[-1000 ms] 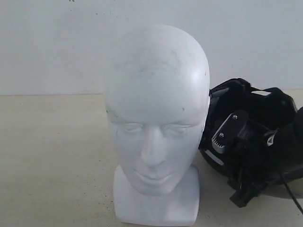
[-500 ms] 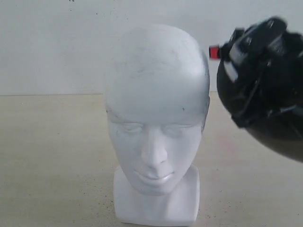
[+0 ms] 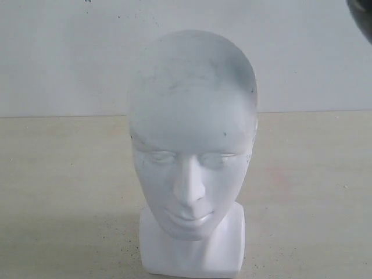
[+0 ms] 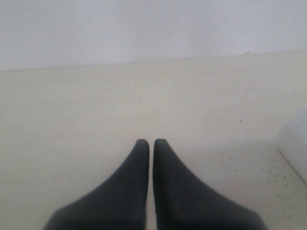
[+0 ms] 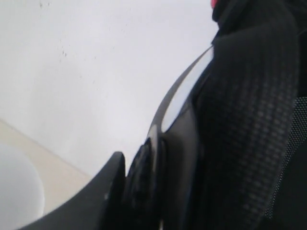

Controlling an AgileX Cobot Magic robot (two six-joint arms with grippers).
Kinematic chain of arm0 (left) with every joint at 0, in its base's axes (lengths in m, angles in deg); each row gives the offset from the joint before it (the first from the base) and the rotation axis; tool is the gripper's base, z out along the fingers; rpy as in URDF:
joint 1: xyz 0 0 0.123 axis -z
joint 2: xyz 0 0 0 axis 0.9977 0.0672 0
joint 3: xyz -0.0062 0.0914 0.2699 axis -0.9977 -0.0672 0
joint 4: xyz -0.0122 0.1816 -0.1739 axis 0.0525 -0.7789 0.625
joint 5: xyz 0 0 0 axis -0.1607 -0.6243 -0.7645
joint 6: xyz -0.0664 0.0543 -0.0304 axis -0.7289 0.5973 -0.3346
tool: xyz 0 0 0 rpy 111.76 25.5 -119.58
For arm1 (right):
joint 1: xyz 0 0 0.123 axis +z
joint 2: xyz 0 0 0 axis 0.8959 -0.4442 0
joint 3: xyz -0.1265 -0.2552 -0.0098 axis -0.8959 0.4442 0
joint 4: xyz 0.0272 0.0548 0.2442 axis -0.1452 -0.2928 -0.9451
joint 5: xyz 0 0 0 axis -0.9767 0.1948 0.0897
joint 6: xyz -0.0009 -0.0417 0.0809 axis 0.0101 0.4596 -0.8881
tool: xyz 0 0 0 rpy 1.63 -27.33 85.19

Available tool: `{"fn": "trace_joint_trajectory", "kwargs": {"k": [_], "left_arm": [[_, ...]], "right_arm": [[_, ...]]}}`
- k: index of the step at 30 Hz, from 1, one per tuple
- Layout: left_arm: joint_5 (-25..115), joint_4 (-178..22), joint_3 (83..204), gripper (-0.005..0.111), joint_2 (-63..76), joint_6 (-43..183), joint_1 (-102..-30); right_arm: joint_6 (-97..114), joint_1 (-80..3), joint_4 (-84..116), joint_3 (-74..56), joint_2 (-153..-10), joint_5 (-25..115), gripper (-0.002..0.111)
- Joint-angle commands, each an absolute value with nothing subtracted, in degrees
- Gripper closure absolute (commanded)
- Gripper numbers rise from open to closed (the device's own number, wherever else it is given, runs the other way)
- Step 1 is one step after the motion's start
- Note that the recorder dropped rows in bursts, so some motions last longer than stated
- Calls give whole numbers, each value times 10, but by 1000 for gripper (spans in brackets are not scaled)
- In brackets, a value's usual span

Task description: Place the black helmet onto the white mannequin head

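The white mannequin head (image 3: 192,151) stands upright on its squarish neck base in the middle of the exterior view, facing the camera, bare on top. Only a dark sliver of the black helmet (image 3: 363,17) shows at the top right corner there, high above the table. In the right wrist view the black helmet (image 5: 249,124) fills the right part of the frame, and my right gripper (image 5: 144,163) is shut on its padded rim. A rounded white bit of the mannequin head (image 5: 17,187) shows low in that view. My left gripper (image 4: 151,143) is shut and empty over the table, with the white neck base (image 4: 295,148) beside it.
The beige tabletop (image 3: 70,192) runs back to a plain white wall (image 3: 64,52). Faint dark specks dot the table near the base.
The right gripper has lifted the helmet from the table beside the head, up and to the right, almost out of the exterior view. The head and the left gripper have not moved.
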State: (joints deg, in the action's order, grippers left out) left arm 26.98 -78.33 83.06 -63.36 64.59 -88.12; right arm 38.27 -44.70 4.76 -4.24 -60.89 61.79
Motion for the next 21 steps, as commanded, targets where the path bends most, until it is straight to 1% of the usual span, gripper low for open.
{"fn": "trace_joint_trajectory", "kwargs": {"k": [1, 7, 10, 12, 14, 16, 21], "left_arm": [[269, -777, 829, 102, -635, 647, -877], [269, -777, 829, 102, -635, 647, -877], [269, -777, 829, 102, -635, 647, -877], [269, -777, 829, 102, -635, 647, -877], [269, -777, 829, 102, -635, 647, -877], [269, -777, 829, 102, -635, 647, -877], [269, -777, 829, 102, -635, 647, -877]], "right_arm": [[399, -447, 60, -56, -571, 483, 109], [356, -447, 60, -38, -512, 372, 109], [326, -447, 60, 17, -466, 311, 109], [296, -447, 60, 73, -441, 246, 109], [249, -447, 60, 130, -423, 151, 109], [170, -447, 65, 171, -419, 69, 109], [-172, -447, 135, 208, -454, -79, 109]]}}
